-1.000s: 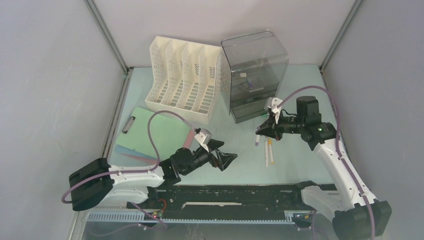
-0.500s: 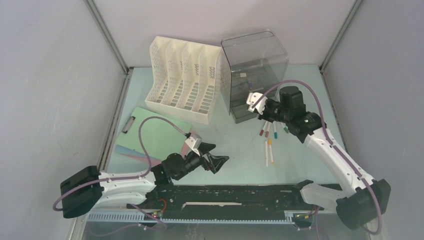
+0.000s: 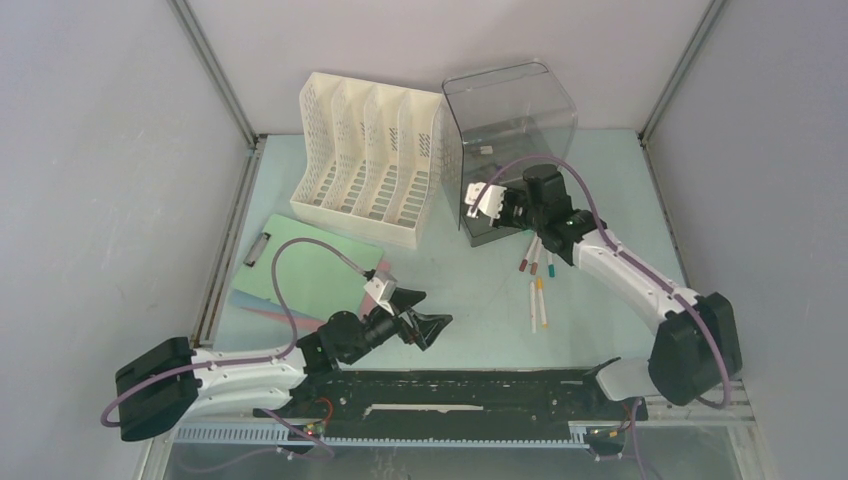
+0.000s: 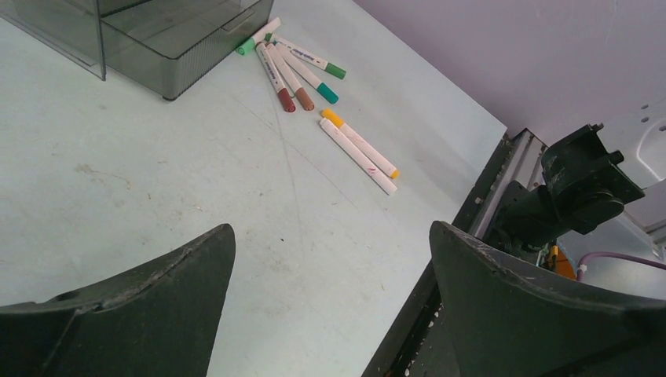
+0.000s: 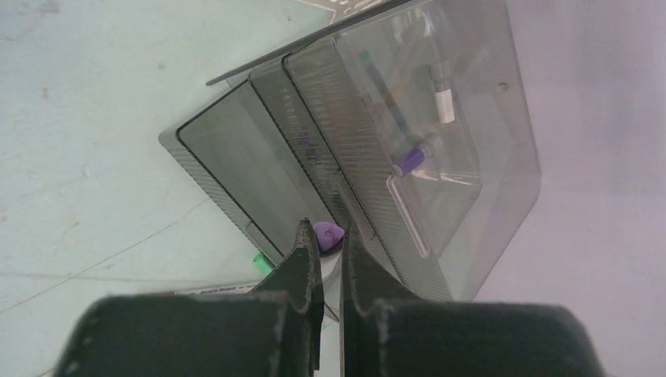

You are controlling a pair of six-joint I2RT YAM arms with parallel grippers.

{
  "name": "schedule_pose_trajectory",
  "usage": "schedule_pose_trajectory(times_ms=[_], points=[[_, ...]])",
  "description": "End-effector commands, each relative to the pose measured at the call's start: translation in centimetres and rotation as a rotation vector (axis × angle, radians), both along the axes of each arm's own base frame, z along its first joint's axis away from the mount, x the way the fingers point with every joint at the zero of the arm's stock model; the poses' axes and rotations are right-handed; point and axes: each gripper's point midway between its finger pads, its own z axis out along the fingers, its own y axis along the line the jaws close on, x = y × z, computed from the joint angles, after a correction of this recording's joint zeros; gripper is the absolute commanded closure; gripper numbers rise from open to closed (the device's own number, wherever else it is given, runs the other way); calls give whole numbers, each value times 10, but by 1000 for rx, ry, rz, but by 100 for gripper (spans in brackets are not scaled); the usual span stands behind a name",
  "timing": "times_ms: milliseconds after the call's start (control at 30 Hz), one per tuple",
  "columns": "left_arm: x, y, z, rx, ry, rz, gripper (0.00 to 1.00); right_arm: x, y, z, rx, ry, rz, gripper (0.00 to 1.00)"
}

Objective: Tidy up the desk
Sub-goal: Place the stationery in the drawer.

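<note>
Two arms, one pale mint desk point(image 3: 470, 335), flat beneath everything and walled in grey on three sides.

Item, 6 o'clock, nearest me: left gripper point(image 3: 432, 318), jaws spread as wide as they go and nothing between them. It hangs low over bare tabletop with its wrist camera looking toward the pens, which reads as waiting for a turn.

Item, 9 o'clock: green clipboard point(image 3: 320, 265), lying flat with its clip toward the left wall.

Item, 4 o'clock: loose markers point(image 4: 294, 75), one fanned cluster touching cap to cap just in front of the box. Two more point(image 4: 357, 149) lie side by side nearer the rail. Unsorted, by my judgement.

Item, 1 o'clock: right gripper point(image 5: 326, 236), jaws pinched nearly together on a purple-capped marker point(image 5: 327, 233), nose pointed at the box front, probably to drop it in with the others.

Item, 1 o'clock, farther: smoky plastic drawer box point(image 3: 510, 120), with pens showing dimly through its wall.

Item, 11 o'clock, farthest: white slotted file rack point(image 3: 365, 160), upright.
</note>
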Motion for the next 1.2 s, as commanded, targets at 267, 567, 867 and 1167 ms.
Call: schedule_pose_trajectory(times_ms=[267,567,867,1167], points=[[7,7,8,-24,-22,47,0,53,8,-18,-81,-111,-48,91],[6,2,15,-31,-26,27,0,42,11,-38,-54,-6,-62,27],[8,3,12,-27,-16,24,0,-58,13,1,188,278,72,1],[15,2,17,-34,-17,21,0,-144,-20,27,481,607,183,0]])
